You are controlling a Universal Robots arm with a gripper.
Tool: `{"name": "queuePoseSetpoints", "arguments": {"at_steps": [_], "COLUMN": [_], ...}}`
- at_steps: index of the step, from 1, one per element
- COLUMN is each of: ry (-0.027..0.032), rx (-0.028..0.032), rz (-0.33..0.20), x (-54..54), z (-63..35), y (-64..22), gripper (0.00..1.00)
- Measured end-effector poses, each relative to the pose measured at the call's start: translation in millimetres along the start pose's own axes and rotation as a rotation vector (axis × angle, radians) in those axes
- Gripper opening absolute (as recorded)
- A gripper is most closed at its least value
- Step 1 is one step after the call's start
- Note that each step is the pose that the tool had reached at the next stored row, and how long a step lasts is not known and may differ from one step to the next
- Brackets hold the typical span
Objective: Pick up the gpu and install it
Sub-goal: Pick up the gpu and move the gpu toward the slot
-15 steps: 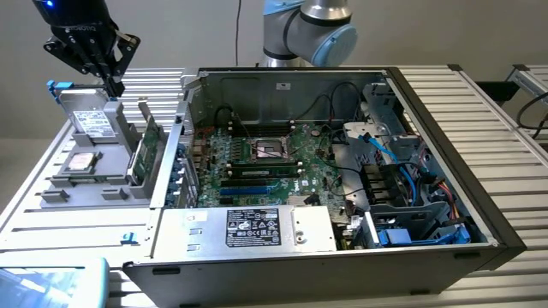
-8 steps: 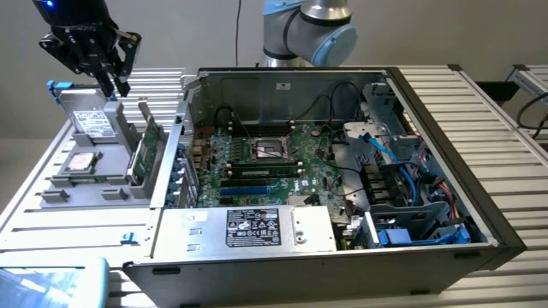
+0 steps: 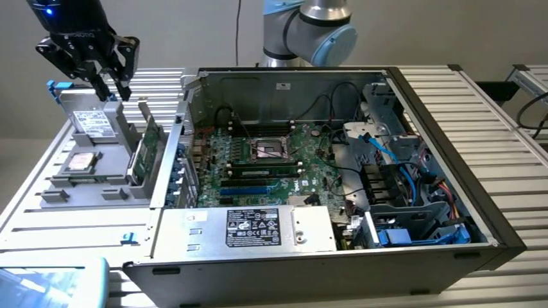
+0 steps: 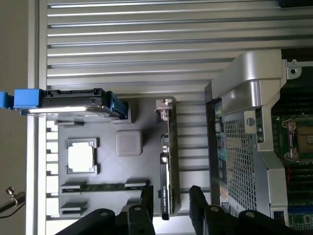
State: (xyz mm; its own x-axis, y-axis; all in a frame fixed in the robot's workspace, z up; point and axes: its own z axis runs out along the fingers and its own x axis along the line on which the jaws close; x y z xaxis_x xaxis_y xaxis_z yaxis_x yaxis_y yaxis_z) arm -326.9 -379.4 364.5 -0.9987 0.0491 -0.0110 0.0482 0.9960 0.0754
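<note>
The gpu [image 3: 151, 142] stands on edge in a slot of the grey parts tray [image 3: 94, 192], a green board with a silver bracket at one end. In the wrist view the gpu [image 4: 167, 161] shows edge-on as a thin dark strip. My gripper [image 3: 115, 91] hangs open in the air well above the tray, a little toward the exterior view's left of the card. In the wrist view the gripper [image 4: 171, 203] has its two black fingers [image 4: 146, 201] spread, lined up on either side of the card's edge far below. Nothing is between them.
A hard drive [image 3: 92, 122] with a white label, a CPU [image 3: 79, 162] and a memory stick [image 4: 105, 185] share the tray. The open computer case [image 3: 445, 154] lies beside it to the exterior view's right, motherboard [image 3: 265, 160] and blue expansion slots [image 3: 248, 190] facing up.
</note>
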Motion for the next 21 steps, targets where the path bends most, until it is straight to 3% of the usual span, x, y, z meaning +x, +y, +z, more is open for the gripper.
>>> {"name": "queuePoseSetpoints", "arguments": {"at_steps": [6, 10, 19, 21], "ry": [0.0024, 0.0037, 0.0048, 0.0048], "rx": [-0.0007, -0.0042, -0.0278, -0.0307], "rz": [-0.028, -0.043, -0.048, -0.048], "x": [5.4, 7.2, 8.0, 7.9], "z": [10.8, 18.0, 33.6, 37.0], "y": [-1.8, -3.8, -10.7, -14.1], "gripper": [0.44, 0.44, 0.44, 0.44]}}
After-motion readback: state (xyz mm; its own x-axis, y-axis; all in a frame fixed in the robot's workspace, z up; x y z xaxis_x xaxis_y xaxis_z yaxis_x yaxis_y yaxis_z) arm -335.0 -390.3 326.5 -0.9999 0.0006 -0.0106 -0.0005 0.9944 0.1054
